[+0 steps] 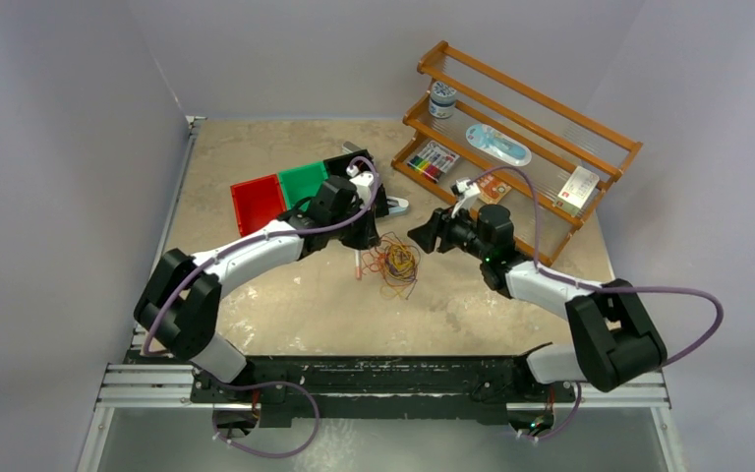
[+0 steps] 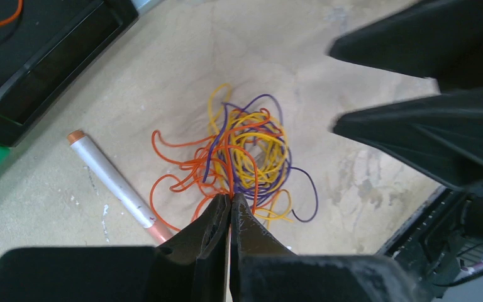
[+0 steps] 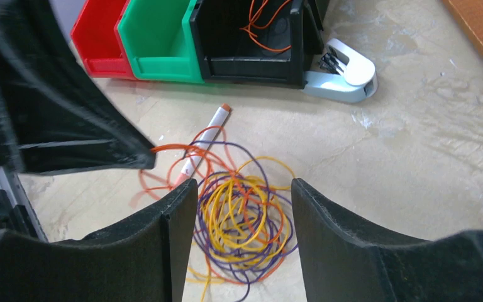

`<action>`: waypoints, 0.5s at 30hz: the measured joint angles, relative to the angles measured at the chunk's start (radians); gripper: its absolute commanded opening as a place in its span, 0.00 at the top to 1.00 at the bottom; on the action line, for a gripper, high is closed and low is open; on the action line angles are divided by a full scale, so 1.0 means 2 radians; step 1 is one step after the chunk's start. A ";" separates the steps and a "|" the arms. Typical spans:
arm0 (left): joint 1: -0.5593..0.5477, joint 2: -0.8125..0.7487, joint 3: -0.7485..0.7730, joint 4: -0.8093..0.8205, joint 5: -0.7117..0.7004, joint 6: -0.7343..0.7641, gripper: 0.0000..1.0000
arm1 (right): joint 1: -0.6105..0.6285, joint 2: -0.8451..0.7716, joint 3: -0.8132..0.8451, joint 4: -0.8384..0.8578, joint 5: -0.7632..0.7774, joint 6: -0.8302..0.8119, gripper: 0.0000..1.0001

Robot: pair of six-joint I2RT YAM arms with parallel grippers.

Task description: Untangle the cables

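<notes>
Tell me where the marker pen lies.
In the top view the marker pen lies on the table just left of the cables, with the green bin beyond it.

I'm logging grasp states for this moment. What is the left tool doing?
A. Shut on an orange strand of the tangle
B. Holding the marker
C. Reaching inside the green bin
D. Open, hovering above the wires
A: in the left wrist view the left tool is closed with an orange strand pinched at its tips, leading into the tangle; the marker lies apart on the table.
</notes>
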 measured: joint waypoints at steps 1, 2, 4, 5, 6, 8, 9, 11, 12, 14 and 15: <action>-0.002 -0.006 0.001 -0.002 0.000 0.000 1.00 | 0.001 0.007 0.004 0.003 -0.001 -0.001 0.40; -0.004 -0.014 0.003 -0.005 0.001 0.000 1.00 | 0.002 0.017 0.010 0.007 -0.002 -0.003 0.39; -0.008 -0.026 0.008 -0.011 0.002 0.001 1.00 | 0.007 0.039 0.024 0.013 -0.005 -0.007 0.39; -0.009 -0.029 0.010 -0.013 0.002 0.001 1.00 | 0.011 0.049 0.032 0.014 -0.007 -0.009 0.38; -0.009 -0.031 0.012 -0.014 0.002 0.003 1.00 | 0.017 0.058 0.039 0.016 -0.010 -0.010 0.38; -0.009 -0.034 0.013 -0.016 0.001 0.005 1.00 | 0.029 0.074 0.053 0.021 -0.014 -0.013 0.38; -0.009 -0.035 0.013 -0.019 0.000 0.007 1.00 | 0.034 0.081 0.058 0.024 -0.016 -0.013 0.38; -0.009 -0.035 0.013 -0.023 -0.002 0.008 1.00 | 0.043 0.092 0.064 0.032 -0.025 -0.013 0.38; -0.009 -0.035 0.013 -0.025 -0.002 0.008 1.00 | 0.046 0.096 0.066 0.035 -0.027 -0.013 0.38; -0.009 -0.035 0.013 -0.025 -0.002 0.008 1.00 | 0.051 0.108 0.069 0.042 -0.034 -0.013 0.38; -0.009 -0.035 0.013 -0.026 -0.003 0.008 1.00 | 0.052 0.114 0.070 0.044 -0.038 -0.013 0.38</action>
